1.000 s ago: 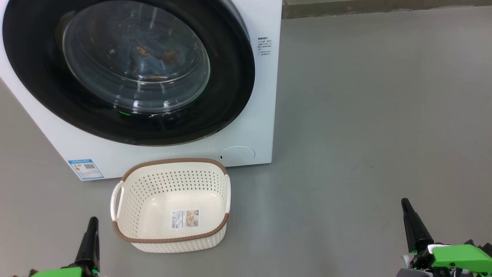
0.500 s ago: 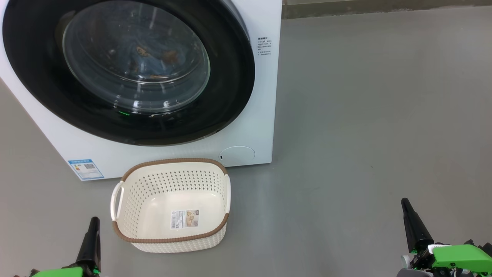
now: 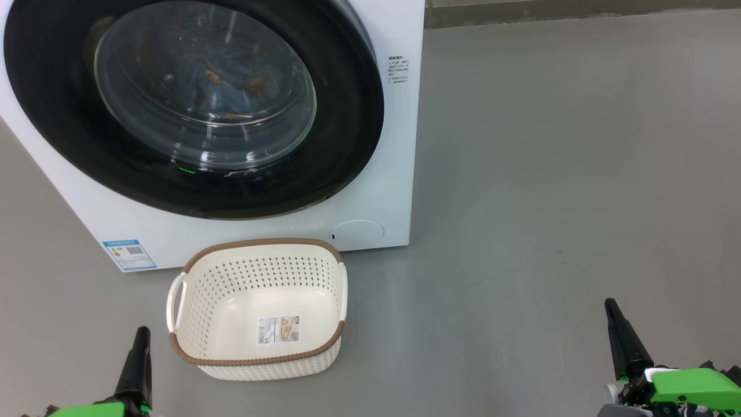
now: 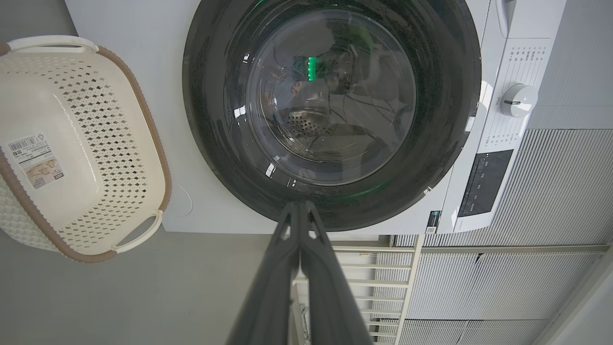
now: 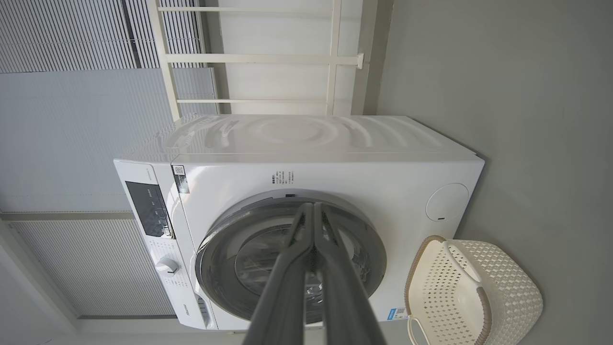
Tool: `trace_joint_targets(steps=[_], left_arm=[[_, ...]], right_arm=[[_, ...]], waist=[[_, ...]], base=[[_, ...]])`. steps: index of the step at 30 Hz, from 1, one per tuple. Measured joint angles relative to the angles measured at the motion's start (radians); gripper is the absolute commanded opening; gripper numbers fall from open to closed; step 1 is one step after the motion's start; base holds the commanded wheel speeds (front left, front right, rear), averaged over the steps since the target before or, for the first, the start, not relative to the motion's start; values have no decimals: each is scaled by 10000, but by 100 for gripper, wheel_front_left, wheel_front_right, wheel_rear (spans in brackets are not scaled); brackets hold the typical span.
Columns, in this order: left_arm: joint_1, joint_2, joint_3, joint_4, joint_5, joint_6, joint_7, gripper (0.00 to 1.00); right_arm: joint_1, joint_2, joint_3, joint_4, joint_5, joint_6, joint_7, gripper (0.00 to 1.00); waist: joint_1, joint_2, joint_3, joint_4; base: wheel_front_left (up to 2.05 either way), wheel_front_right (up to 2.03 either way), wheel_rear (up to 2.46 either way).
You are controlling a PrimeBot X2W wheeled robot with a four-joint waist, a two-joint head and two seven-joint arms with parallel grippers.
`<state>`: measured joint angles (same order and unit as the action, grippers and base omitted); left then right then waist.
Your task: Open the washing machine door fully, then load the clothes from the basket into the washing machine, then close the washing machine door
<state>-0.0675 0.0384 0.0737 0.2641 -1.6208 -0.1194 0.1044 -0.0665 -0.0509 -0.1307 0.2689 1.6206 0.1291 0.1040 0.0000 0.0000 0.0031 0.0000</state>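
— Black gloss first. We log the washing machine door (image 3: 194, 110) lying flat against the front of the washing machine (image 3: 399, 174), closed.

— Agreed. Where do we put the clothes?

— Behind the door's glass bowl, inside the machine. We see the clothes (image 3: 231, 87) as light blue cloth with orange-brown marks, blurred by reflections.

— And the basket?

— We note the basket (image 3: 260, 242) upright on the grey floor (image 3: 550, 174), just in front of the machine, below the door and near the round flap (image 3: 359, 231). Its label sticker (image 3: 279, 330) shows on the bottom.

— We add the blue energy sticker (image 3: 129, 253), low on the machine's front, up and to the left of the basket. Grippers?

— We find the left gripper (image 3: 140, 331) at the lower left of the head view, near the basket's near left corner but apart from it. Its fingers (image 4: 282, 268) press together along their length, with nothing between them.

— Right side?

— We place the right gripper (image 3: 609, 306) at the lower right, over bare floor, well apart from basket and machine. In the right wrist view we see its fingers (image 5: 287, 278) meeting tip to tip, holding nothing.
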Motion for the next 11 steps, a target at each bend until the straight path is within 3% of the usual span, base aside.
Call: trace_joint_targets(steps=[11], left_arm=[[0,-2,10,0,2,0,12,0]], right_arm=[[0,6,-10,0,-2,0,0,0]], waist=[[-1,0,0,0]], base=[[0,0,0]])
